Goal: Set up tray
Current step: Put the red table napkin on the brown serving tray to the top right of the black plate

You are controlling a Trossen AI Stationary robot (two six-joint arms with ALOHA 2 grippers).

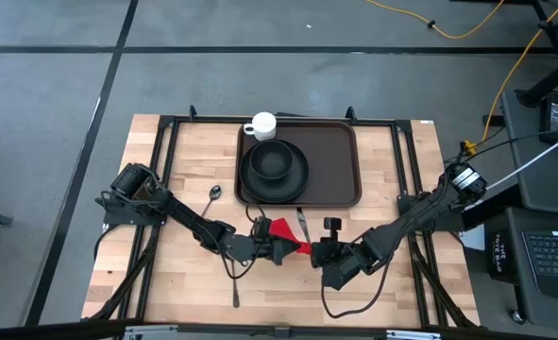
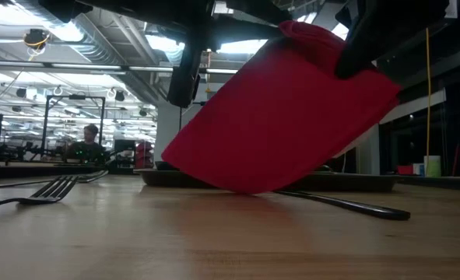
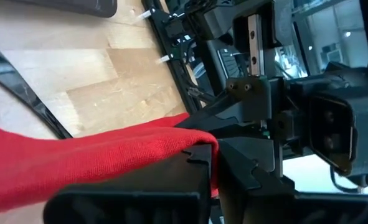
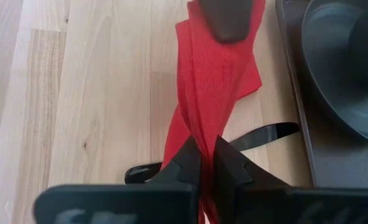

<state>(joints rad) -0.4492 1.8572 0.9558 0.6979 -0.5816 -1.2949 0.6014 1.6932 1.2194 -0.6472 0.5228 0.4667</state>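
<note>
Both tools, left point(image 1: 262, 247) and right point(image 1: 318, 251), clench the red napkin point(image 1: 283, 231) (raised) near the tray point(image 1: 335, 170) edge.

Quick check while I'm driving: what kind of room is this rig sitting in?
Probably an open robotics lab or workshop, not a dining space. The low view shows exposed ceiling ducts and a person at a workstation; the high view shows a concrete floor with a yellow cable.

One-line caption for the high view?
Both grippers, left and right, pinch a red napkin just below the tray.
</note>
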